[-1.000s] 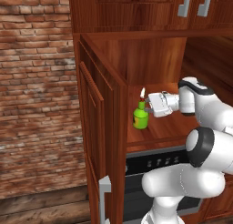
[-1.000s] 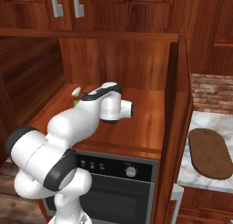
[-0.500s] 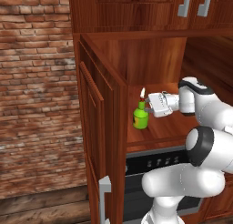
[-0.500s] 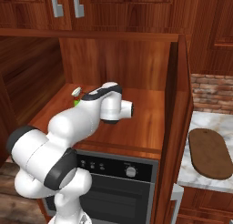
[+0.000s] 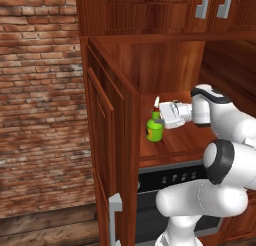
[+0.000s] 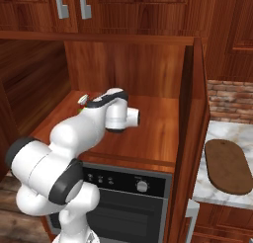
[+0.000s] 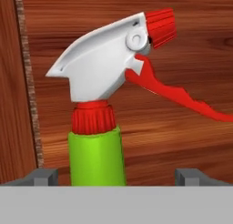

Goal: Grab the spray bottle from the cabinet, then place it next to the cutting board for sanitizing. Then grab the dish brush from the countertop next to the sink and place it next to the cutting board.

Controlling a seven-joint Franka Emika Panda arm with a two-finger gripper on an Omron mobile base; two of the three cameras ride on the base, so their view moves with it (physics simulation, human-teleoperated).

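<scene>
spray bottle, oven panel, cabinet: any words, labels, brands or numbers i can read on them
None can be read.
Lime-green spray bottle with white trigger head: no label or print on the body or nozzle.
Black oven control panel: small pale marks beside the knob, too small to read.
Reddish-brown wooden cabinet: plain wood, no text.
Dark brown wooden cutting board: no markings.

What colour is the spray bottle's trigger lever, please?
Red, clearest in the hand view: spray bottle, trigger lever.
</scene>
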